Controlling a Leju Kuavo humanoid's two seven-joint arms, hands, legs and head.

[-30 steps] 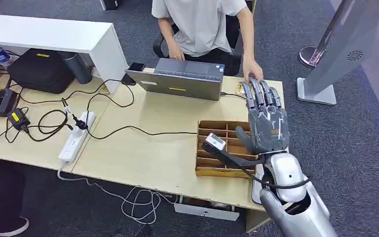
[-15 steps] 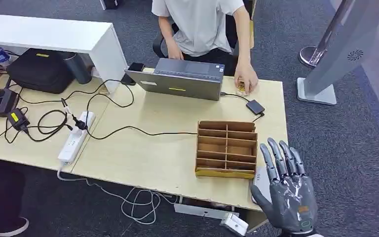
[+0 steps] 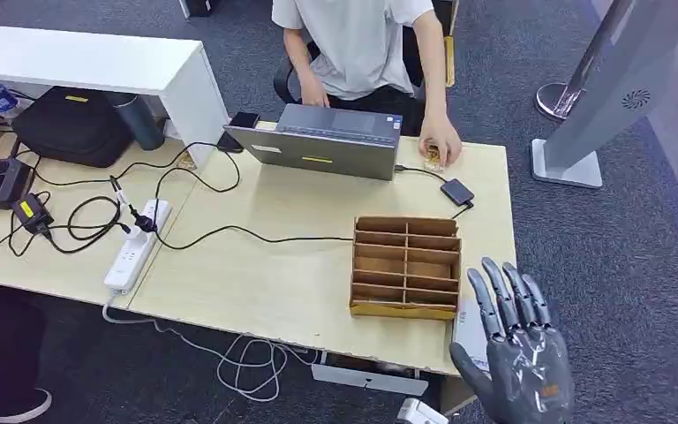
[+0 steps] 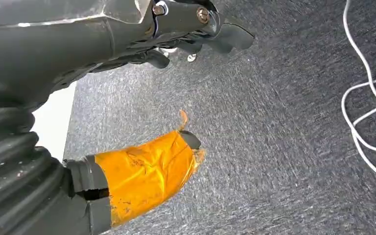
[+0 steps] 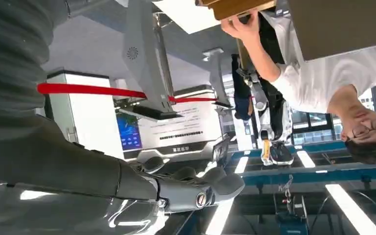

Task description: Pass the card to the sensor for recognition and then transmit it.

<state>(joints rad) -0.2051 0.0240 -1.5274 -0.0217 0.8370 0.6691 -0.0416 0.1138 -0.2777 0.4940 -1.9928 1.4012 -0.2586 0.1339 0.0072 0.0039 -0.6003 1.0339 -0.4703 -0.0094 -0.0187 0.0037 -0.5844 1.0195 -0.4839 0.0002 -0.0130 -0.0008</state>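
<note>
The right hand [image 3: 516, 353] hangs empty beside the table [image 3: 265, 274], fingers straight and spread. A person's hand [image 3: 440, 148] covers the small yellowish card [image 3: 433, 162], mostly hidden. The left hand [image 4: 127, 44] holds nothing, fingers loosely curved.

a pale wooden table [image 3: 256, 265] stands on dark grey carpet [image 3: 636, 265], with a white desk [image 3: 88, 62] at ten o'clock (a black bag [image 3: 71, 124] beneath it). at two o'clock a grey slanted stand [image 3: 613, 88] rises from its base.
</note>
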